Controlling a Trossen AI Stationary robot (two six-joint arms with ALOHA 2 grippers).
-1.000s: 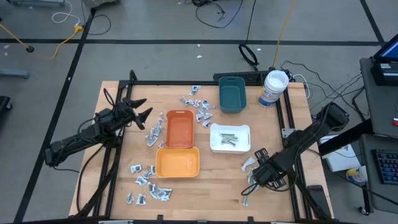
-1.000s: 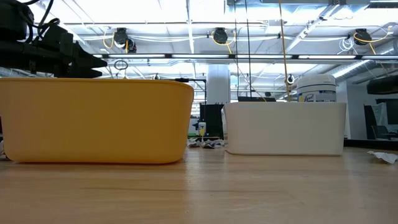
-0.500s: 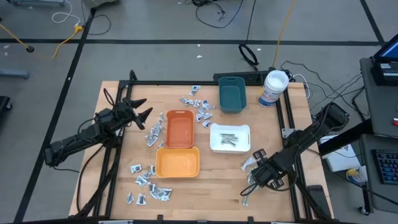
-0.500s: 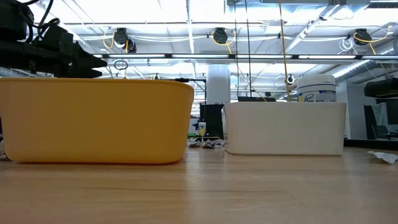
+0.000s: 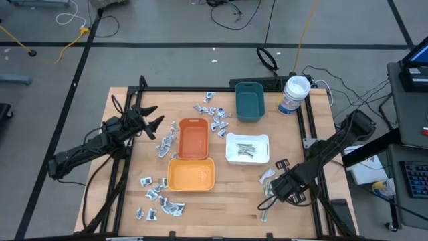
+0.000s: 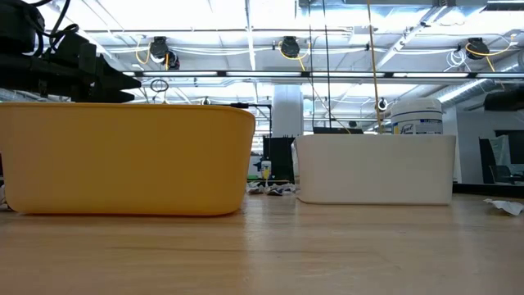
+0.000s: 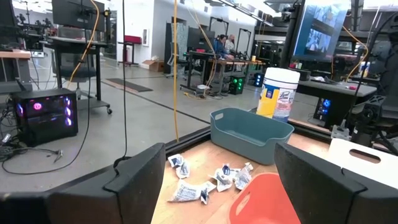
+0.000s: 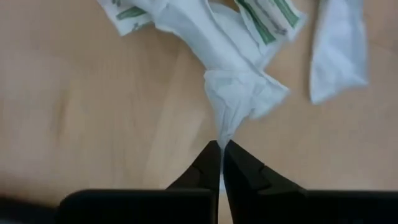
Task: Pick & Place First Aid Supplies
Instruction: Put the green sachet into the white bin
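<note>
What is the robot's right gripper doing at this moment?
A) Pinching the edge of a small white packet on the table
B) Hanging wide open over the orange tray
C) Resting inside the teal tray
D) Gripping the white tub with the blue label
A: in the right wrist view the right gripper has its fingers closed on a corner of a crumpled white packet lying on the wooden table.

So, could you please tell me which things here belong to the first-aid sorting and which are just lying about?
Part of the job:
- pale packet, pinched by the shut right gripper
- silvery sachets near the orange tray
- white tray, already holding strips
- left gripper, open, waiting

Lying about:
- white tub at the table's edge
- cables on the floor
</note>
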